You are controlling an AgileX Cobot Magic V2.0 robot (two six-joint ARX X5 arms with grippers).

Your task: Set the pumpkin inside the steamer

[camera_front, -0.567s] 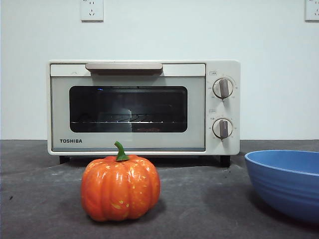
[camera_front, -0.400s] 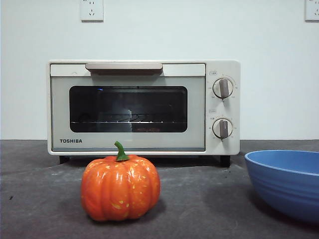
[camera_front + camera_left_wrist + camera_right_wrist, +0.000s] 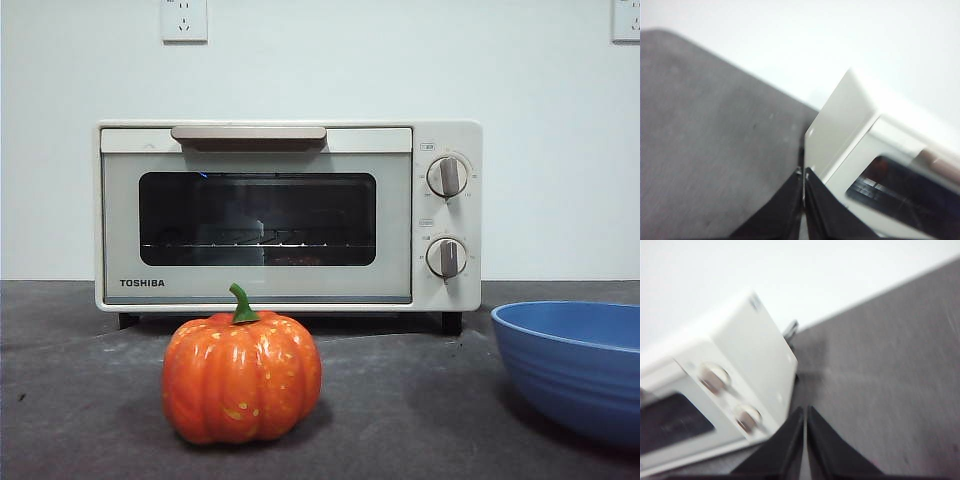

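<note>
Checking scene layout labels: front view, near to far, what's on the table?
Blue bowl cut off at the right edge and pumpkin nearest, order between them unclear → closed Toshiba oven → wall sockets.

The surface (image 3: 400, 400) is covered in dark grey cloth with a few faint creases, and it ends at a white wall. Three things rest directly on it. A glossy orange pumpkin (image 3: 242, 378) with a curved green stem sits upright near the front, left of centre. Behind it, apart from it, a cream Toshiba toaster oven (image 3: 288, 215) stands on short dark feet close to the wall, its glass door closed. A blue bowl (image 3: 572, 365) sits at the front right, cut off by the picture's edge, well apart from the pumpkin.
</note>
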